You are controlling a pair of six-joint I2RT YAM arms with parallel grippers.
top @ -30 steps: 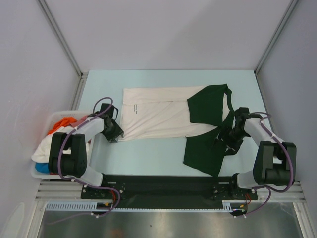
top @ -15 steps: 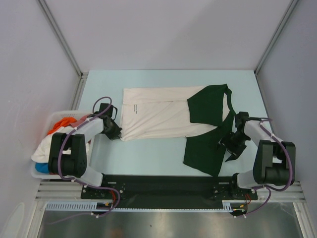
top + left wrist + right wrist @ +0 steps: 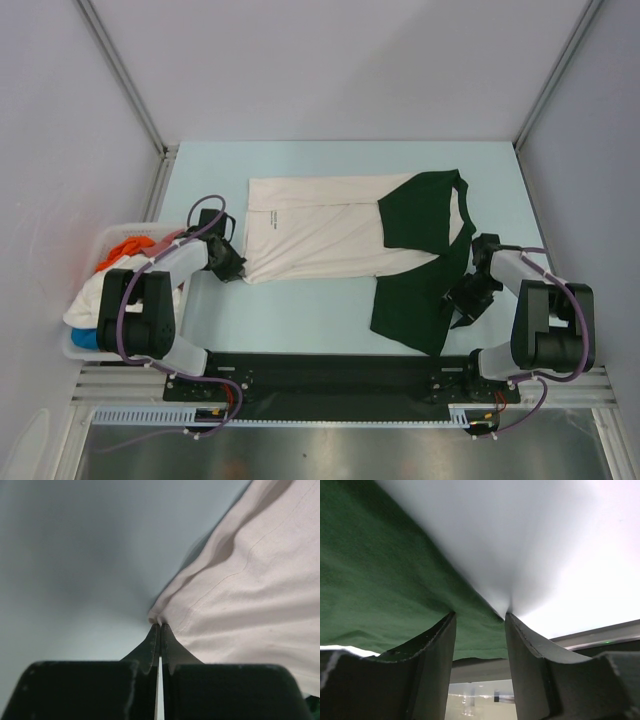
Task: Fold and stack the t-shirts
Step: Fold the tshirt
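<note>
A cream-white t-shirt (image 3: 310,230) with dark green sleeves (image 3: 410,305) lies flat across the table, its hem to the left. My left gripper (image 3: 238,272) is at the near-left hem corner. In the left wrist view the left gripper (image 3: 160,625) is shut, pinching a small fold of the cream cloth (image 3: 240,590) at its tips. My right gripper (image 3: 462,303) is at the right edge of the near green sleeve. Seen from the right wrist, the right gripper (image 3: 480,615) is open, its two fingers either side of the green cloth's (image 3: 385,575) edge.
A white plastic basket (image 3: 104,236) stands off the table's left edge, beside the left arm. It holds an orange tee (image 3: 128,248), a white one (image 3: 88,300) and a bit of blue cloth (image 3: 86,340). Grey walls close in the back and both sides.
My left gripper has closed on the cream hem corner. My right gripper has slid down and slightly nearer along the green sleeve's edge, and its jaws have narrowed.
</note>
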